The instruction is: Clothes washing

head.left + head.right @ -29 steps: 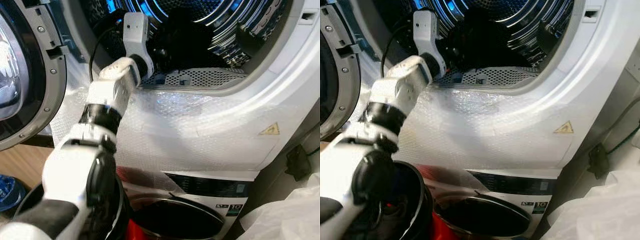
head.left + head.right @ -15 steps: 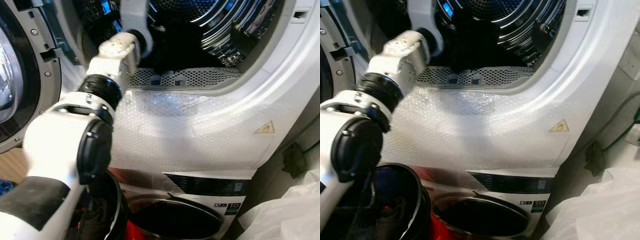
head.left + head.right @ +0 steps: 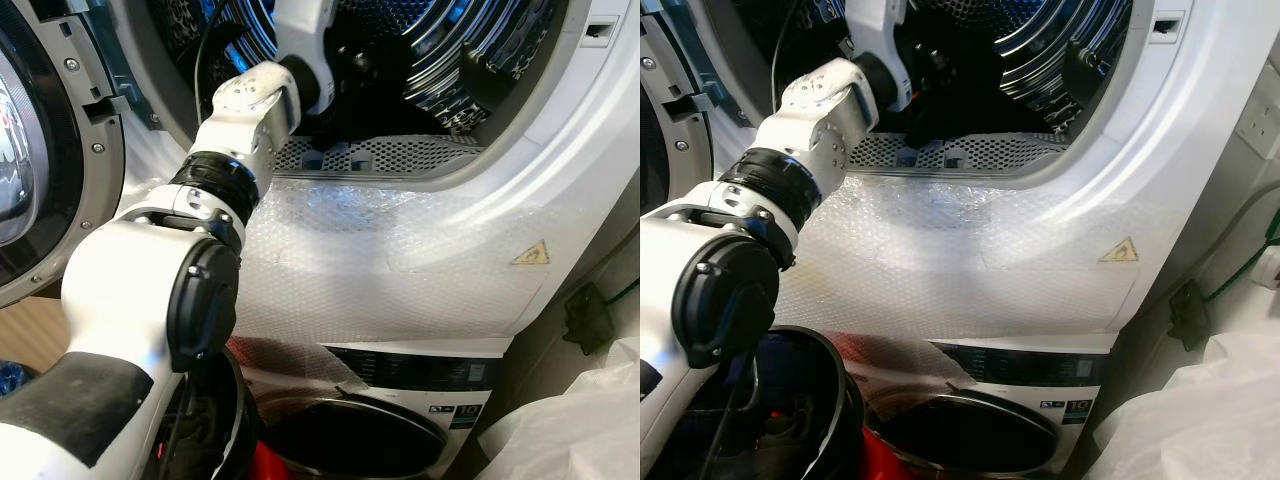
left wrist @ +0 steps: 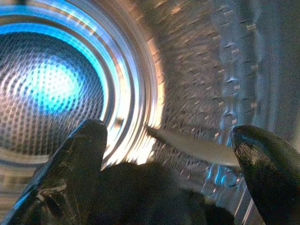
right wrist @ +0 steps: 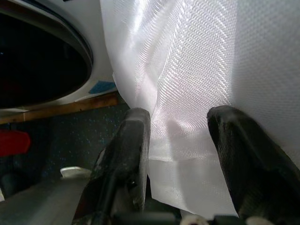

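Reaching into the upper machine's steel drum, the left gripper hung with jaws wide over a dark garment on the drum floor, which looked soft, limp and light, best pinched at a raised fold

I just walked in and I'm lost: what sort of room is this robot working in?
Most likely a home laundry corner. Two front-loading machines are stacked: the upper one's steel drum is open with its round door swung aside, and the left gripper reaches into it. Below sits a second machine with a dark control panel.
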Controlling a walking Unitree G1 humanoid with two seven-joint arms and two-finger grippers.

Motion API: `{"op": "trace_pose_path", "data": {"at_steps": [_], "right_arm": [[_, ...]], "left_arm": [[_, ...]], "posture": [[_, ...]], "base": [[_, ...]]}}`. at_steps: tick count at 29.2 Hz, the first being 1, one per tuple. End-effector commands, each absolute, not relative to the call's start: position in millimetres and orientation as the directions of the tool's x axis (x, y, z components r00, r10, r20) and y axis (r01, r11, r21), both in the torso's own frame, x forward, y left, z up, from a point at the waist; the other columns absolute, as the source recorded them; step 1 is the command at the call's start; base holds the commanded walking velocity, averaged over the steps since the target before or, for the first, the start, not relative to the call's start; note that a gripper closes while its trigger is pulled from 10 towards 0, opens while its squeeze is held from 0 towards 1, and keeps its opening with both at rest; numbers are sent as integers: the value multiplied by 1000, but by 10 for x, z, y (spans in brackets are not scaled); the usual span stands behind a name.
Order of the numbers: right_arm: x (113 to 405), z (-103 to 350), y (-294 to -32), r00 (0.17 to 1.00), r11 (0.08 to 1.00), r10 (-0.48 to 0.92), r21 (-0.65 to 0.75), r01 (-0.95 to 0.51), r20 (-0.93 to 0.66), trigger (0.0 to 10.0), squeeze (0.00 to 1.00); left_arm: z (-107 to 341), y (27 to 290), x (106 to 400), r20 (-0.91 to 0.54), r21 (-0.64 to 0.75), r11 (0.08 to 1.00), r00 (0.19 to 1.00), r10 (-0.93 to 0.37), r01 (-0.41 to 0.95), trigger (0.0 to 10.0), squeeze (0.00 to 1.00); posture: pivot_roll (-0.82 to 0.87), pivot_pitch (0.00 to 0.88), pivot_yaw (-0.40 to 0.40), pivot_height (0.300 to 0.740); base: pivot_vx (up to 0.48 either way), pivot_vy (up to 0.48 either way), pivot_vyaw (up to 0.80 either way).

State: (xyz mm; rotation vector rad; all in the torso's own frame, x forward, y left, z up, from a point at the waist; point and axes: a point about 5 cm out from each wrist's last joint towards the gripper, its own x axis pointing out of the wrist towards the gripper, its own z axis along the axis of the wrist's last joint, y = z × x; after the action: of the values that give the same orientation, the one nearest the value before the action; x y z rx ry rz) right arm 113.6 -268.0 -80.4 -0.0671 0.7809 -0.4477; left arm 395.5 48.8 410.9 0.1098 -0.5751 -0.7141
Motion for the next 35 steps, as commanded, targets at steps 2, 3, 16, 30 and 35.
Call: {"op": "trace_pose_path", "data": {"at_steps": [2,3,16,30,35], "right_arm": [[1147,-817,-2632,621,904,-410,-209,372,-669,10000,0],[1162,-818,-2621,622,907,-406,-208,368,-669,10000,0],[1243,-839,-2516,622,915,-382,-186,357,-684,10000,0],[1222,-843,-2522,621,918,-379,-193,346,-686,10000,0],[1224,-840,-2536,620,917,-380,-194,348,-686,10000,0]], "left_arm": [[4274,383,3829,512,386,714,508,-693,585,10000,0],[4270,364,3811,518,412,712,497,-696,569,10000,0],[3614,252,3471,580,301,792,558,-594,531,10000,0],[3403,659,3263,507,136,934,787,-352,329,10000,0],[3266,744,3260,400,160,938,848,-347,308,10000,0]], "posture": [[-173,0,102,740],[-155,0,107,740],[-88,0,113,740],[-74,0,103,740],[-81,0,107,740]], "base": [[0,0,0],[0,0,0],[0,0,0],[0,0,0],[0,0,0]]}}
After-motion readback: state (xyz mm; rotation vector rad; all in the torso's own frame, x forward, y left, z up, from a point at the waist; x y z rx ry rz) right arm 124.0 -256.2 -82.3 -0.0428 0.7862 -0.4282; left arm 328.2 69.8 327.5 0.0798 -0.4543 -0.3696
